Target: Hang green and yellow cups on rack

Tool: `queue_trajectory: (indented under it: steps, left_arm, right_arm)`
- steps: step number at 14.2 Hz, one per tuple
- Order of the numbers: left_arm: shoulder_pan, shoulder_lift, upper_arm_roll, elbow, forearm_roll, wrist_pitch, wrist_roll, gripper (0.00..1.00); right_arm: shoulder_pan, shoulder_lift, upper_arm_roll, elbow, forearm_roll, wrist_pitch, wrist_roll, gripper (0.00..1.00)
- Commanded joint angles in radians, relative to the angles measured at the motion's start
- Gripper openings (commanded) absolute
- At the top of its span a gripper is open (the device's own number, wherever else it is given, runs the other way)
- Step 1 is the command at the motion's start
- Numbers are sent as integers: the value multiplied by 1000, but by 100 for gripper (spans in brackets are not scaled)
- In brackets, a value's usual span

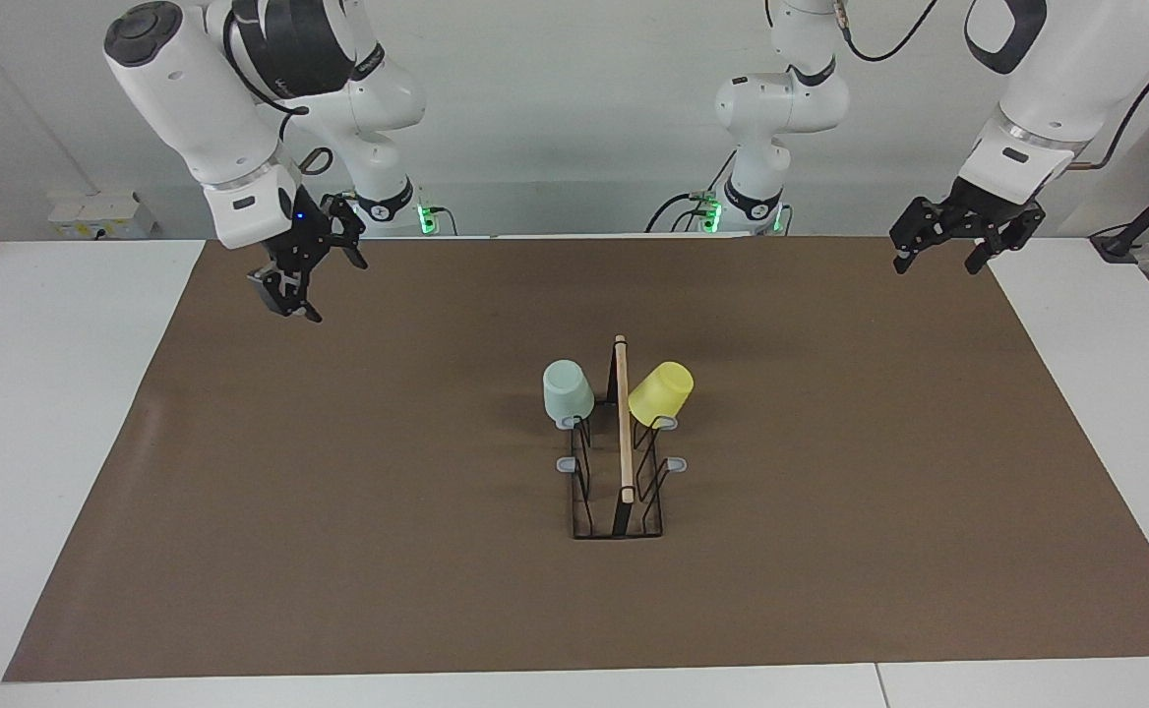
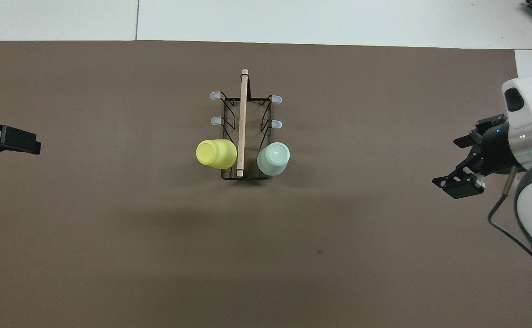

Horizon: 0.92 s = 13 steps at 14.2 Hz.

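On the rack [image 1: 619,462], at the middle of the brown mat [image 1: 338,511], we see both cups already hung: the green cup [image 1: 568,391] sits upside down on the end peg toward the right arm's end of the surface, and the yellow cup [image 1: 661,392] sits tilted on the matching peg toward the left arm's end. Both occupy the pair of pegs nearest the robots, one on either side of the wooden rod [image 1: 623,418]; the remaining grey-tipped pegs are bare.

We judge the hanging itself to be done, so the step in hand looks like the retreat to rest. If so, the next move calls for little: no fresh grasp, only keeping the arms away from the rack so that neither cup gets knocked off its peg. The yellow cup's lean makes it the one we would watch.

Our right gripper [image 1: 304,275] hangs over the mat's corner toward the right arm's end, well apart from the rack, with its jaws apart and nothing between them. Our left gripper [image 1: 958,236] waits over the mat's edge at the left arm's end, also well apart from the cups, jaws apart and empty.
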Motion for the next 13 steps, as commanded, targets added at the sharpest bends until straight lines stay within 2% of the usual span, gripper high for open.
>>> queue_trajectory:
  steps: [1,4,7,9,13]
  left_arm:
    - [16,-8,-11,-9,-4,-20,10,100]
    - [17,-8,-12,-9,-4,-13,10,100]
    - [16,-8,-12,-10,-4,-14,10,100]
    - [16,-8,-12,-9,-4,-14,10,100]
    - [16,-8,-12,-9,-4,-14,10,100]
  right_arm:
    - [-28,3,10,21,-52,-52,243,100]
    - [-24,-2,16,21,-63,-82,489,100]
    - [-51,-13,10,3,-61,-73,510,100]
    - [-88,-19,10,-26,-61,6,510,100]
    - [-94,-11,11,1,-63,37,534,100]
